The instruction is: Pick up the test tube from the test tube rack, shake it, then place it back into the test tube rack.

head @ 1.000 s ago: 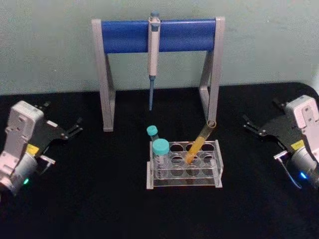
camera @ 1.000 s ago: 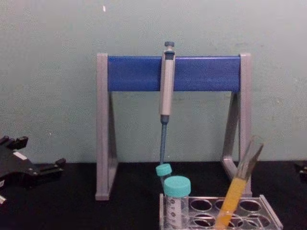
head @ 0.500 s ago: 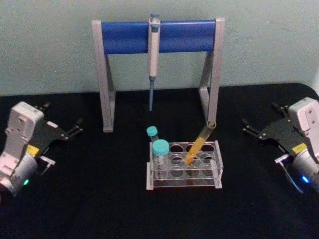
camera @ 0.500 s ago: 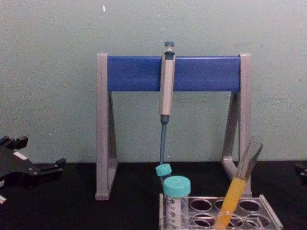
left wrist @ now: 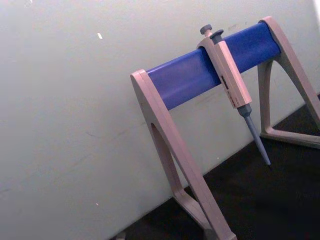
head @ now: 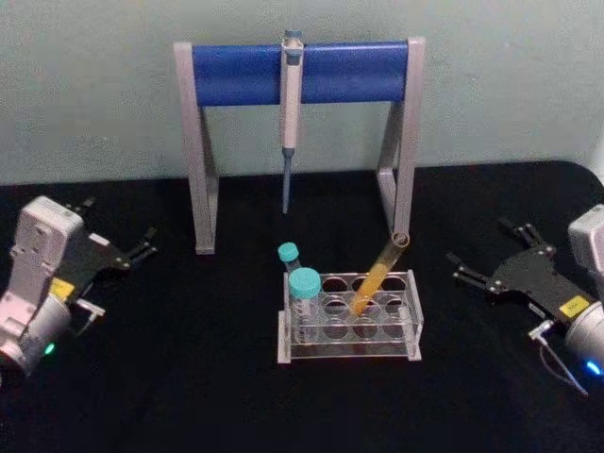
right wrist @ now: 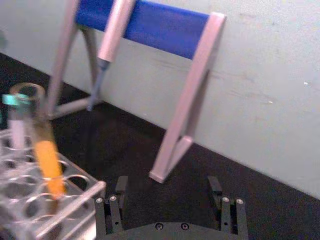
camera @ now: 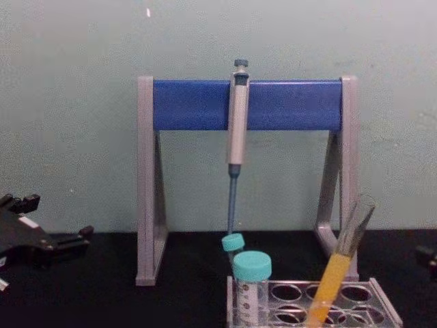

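In the head view, the test tube (head: pixel 377 274) stood tilted in a front-row hole of the test tube rack (head: pixel 351 347), its open mouth leaning toward the right leg of the pipette stand (head: pixel 302 71). A wide teal-capped tube (head: pixel 304 297) stood at the rack's left end, with a smaller capped tube (head: pixel 289 253) just behind it. The left gripper (head: pixel 118 225) sat well to the left on the black desk (head: pixel 189 387), jaws spread and holding nothing. The right gripper (head: pixel 483 253) was to the right of the rack and apart from it, jaws likewise spread and empty.

The left wrist view took in the stand (left wrist: pixel 200 75) and the pipette (left wrist: pixel 232 75) hanging from its blue bar.

In the right wrist view, the right gripper (right wrist: pixel 169 200) had its jaws wide apart, with the rack (right wrist: pixel 85 192) and the yellow-filled test tube (right wrist: pixel 42 145) off to one side.

In the chest view, the test tube (camera: pixel 338 273) leaned rightward in the rack (camera: pixel 382 304), beside the wide capped tube (camera: pixel 251 283). The left gripper (camera: pixel 60 217) lay at the left edge, jaws apart.
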